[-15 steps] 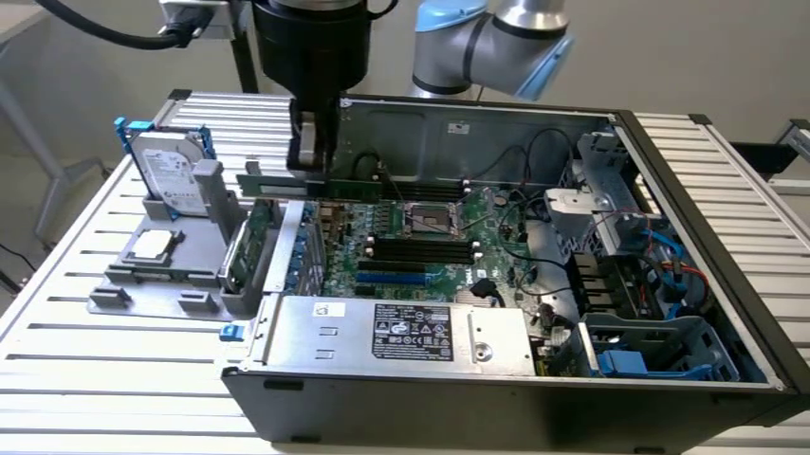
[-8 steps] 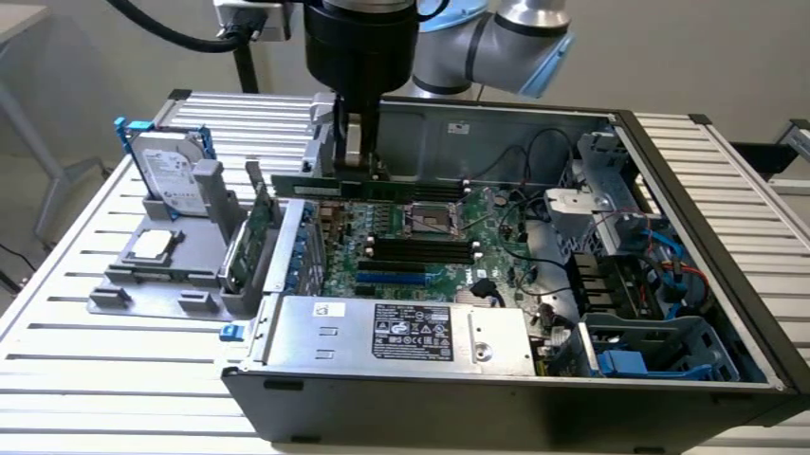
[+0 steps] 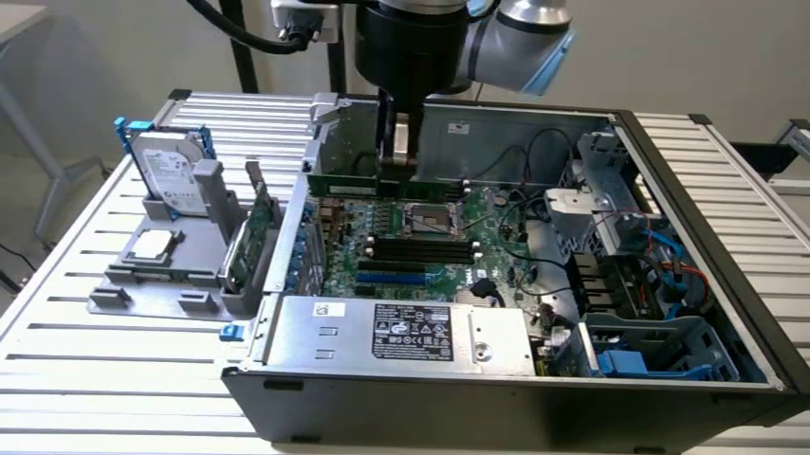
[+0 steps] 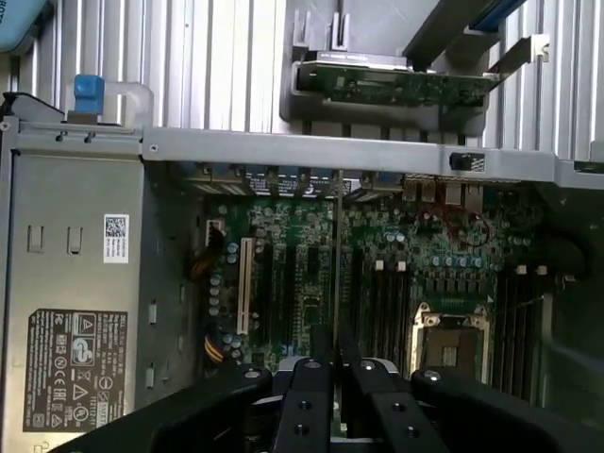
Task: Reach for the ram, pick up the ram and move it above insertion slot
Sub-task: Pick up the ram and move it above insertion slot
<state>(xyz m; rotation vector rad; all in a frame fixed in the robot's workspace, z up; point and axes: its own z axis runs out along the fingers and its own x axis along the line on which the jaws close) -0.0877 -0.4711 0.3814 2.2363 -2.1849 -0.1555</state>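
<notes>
My gripper (image 3: 400, 163) is shut on the ram (image 3: 348, 184), a long thin green stick held level and edge-down above the motherboard (image 3: 418, 242) inside the open computer case. The stick hangs over the back part of the board, behind the processor socket (image 3: 431, 220) and the black memory slots (image 3: 418, 251). In the wrist view the ram (image 4: 337, 264) shows edge-on as a thin line running out from between the black fingers (image 4: 311, 401), with the gripper (image 4: 337, 363) above the board beside the dark memory slots (image 4: 377, 311).
A grey fixture (image 3: 152, 284) at the exterior view's left holds a hard drive (image 3: 171, 175), a chip (image 3: 152, 248) and a wider green card (image 3: 260, 223). The power supply (image 3: 405, 332) fills the case's front left. Cables, a drive cage (image 3: 658, 346) and metal walls crowd the exterior view's right.
</notes>
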